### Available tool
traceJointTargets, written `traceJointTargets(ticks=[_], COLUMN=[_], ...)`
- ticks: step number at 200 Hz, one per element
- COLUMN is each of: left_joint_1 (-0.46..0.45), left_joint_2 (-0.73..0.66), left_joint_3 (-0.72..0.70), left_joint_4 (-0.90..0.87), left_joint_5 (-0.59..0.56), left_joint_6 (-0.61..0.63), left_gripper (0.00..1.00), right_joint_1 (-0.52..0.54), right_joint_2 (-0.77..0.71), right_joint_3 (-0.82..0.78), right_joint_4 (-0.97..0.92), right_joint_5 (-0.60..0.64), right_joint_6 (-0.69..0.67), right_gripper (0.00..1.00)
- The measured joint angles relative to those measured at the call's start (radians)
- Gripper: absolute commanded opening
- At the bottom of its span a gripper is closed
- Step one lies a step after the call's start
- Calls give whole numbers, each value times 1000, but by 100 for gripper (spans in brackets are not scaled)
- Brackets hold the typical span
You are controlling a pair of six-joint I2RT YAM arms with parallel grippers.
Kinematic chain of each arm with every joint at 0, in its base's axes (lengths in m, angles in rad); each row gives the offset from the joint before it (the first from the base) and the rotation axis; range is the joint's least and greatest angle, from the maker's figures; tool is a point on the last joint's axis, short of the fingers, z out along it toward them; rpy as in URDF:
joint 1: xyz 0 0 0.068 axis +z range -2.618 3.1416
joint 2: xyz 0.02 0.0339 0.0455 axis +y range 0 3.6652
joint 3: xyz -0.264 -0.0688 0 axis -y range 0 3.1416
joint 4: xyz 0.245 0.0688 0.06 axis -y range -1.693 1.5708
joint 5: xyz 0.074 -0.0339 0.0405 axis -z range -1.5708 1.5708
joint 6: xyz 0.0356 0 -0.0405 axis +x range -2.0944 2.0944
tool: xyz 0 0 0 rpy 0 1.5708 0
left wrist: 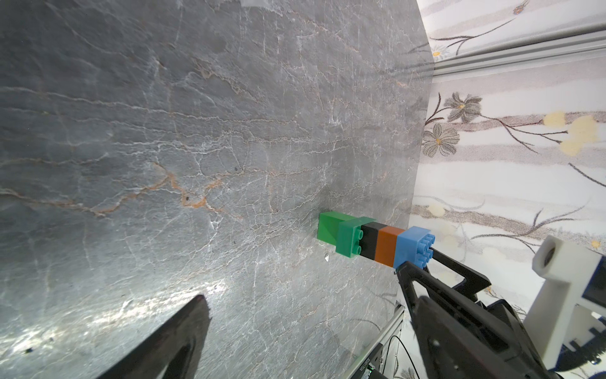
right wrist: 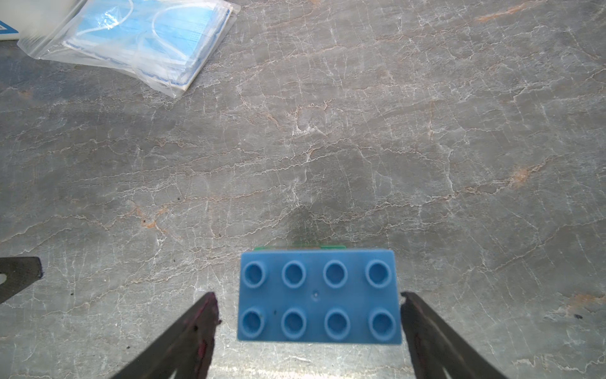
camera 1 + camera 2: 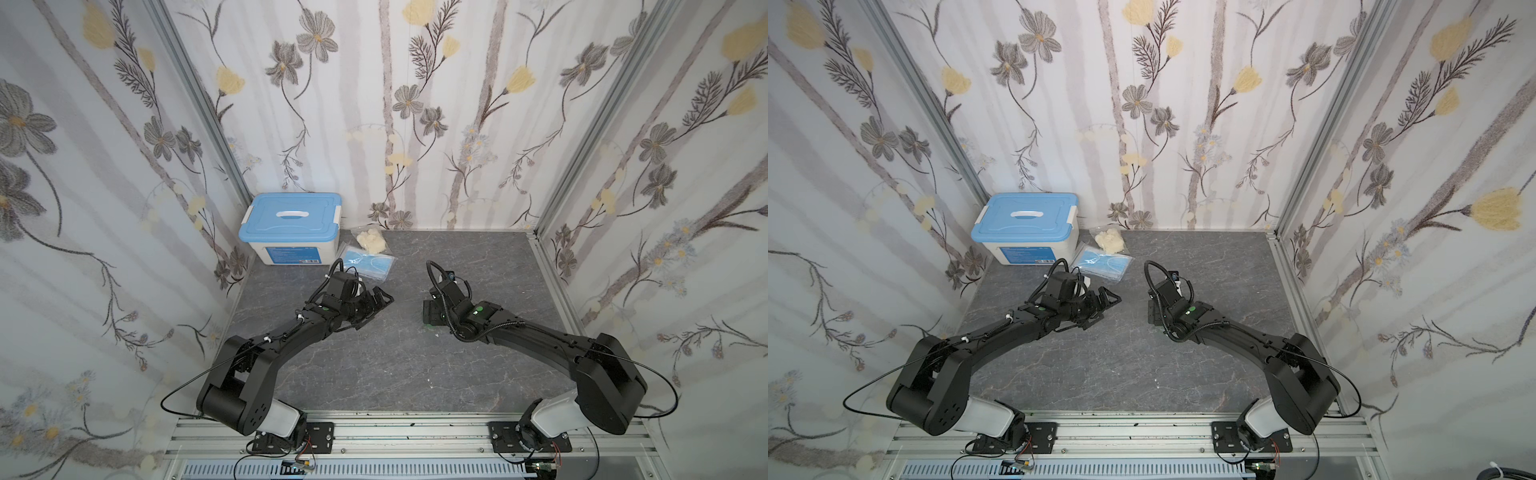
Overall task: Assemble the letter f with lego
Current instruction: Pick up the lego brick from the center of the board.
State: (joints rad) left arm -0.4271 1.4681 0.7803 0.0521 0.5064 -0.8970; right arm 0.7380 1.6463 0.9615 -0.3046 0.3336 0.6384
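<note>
Nearest us, both arms reach in from the front edge of the worktop (image 3: 395,374). The left gripper (image 3: 374,305) hangs just left of centre, jaws spread wide. The right gripper (image 2: 306,300) points straight down at mid-worktop, and there's the letter f (image 1: 373,241), standing upright on the slab: light green brick (image 1: 349,241) at the foot, then darker green brick, black brick (image 1: 370,241), orange brick (image 1: 388,244), and blue brick (image 2: 319,328) on top, studs up. The right jaws stand apart, straddling that blue brick's short ends. One fingertip (image 2: 203,315) is clear of it, the other is right at its edge, and I can't tell if it touches. Further back a bag of face masks (image 3: 368,264) lies flat, a bag of pale pieces (image 3: 372,241) sits by the back edge, and the blue-lidded box (image 3: 291,228) fills the far left corner.
</note>
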Motion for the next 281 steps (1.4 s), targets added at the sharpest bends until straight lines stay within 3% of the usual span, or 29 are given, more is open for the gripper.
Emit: traceJointTargets(ticks=[197, 281], left_joint_1=[8, 10], left_joint_2=[0, -18], left_joint_3=[0, 16], left_joint_4=[-4, -75], left_joint_5=[0, -36], left_joint_6=[0, 13], left_gripper=[99, 99], right_joint_1=[-7, -7], right_joint_2=[21, 27], right_joint_3=[2, 136], right_joint_4=[34, -121], right_joint_5=[29, 2], right_joint_6=[0, -1], right_gripper=[61, 54])
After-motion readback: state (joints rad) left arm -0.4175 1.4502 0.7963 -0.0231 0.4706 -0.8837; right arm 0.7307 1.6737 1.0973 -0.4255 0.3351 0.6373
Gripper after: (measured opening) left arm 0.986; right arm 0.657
